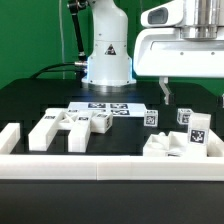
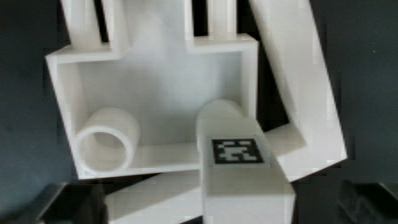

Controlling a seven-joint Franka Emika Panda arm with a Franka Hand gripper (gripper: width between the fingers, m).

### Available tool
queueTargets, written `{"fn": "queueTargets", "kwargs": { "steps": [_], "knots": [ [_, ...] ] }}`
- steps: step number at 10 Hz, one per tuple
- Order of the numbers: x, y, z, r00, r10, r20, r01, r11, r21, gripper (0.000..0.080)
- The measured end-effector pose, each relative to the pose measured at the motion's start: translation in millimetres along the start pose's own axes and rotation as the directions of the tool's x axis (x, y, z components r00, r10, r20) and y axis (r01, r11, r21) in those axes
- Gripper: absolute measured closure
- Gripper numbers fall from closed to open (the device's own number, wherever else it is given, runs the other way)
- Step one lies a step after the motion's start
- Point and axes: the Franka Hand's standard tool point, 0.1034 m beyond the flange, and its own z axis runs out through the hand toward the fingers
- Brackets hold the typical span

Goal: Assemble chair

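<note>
The chair parts are white blocks with black-and-white tags. A slotted flat piece [image 1: 58, 129] lies at the exterior view's left. A cluster of parts [image 1: 178, 142] with tagged posts sits at the exterior view's right. My gripper [image 1: 172, 95] hangs just above that cluster and is open. In the wrist view a recessed seat slab [image 2: 169, 95] fills the picture, with a short round peg [image 2: 111, 146] and a tagged bar [image 2: 238, 160] on it. The gripper [image 2: 205, 208] straddles this bar, its dark fingers [image 2: 54, 203] well clear of it on both sides.
The marker board [image 1: 100, 108] lies flat in front of the robot base [image 1: 107, 60]. A long white border rail [image 1: 100, 165] runs along the near side, with a side rail running back at the exterior view's left [image 1: 10, 135].
</note>
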Motion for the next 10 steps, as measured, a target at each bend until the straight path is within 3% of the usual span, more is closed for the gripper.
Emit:
{"fn": "queueTargets", "kwargs": {
  "steps": [2, 3, 5, 7, 10],
  "knots": [
    [-1.4, 1.2, -0.1, 1.0, -0.008, 0.001, 0.008, 1.0, 0.0, 0.015],
    [-8.2, 8.7, -3.2, 0.999, -0.039, 0.008, 0.039, 0.999, -0.001, 0.015],
    [-15.4, 37.8, -13.6, 0.995, -0.093, 0.023, 0.093, 0.996, 0.001, 0.015],
    [-1.2, 78.9, -14.1, 0.989, -0.144, 0.02, 0.145, 0.989, -0.006, 0.015],
    [-1.0, 80.8, -12.4, 0.99, -0.141, 0.022, 0.142, 0.99, -0.007, 0.015]
  ]
}}
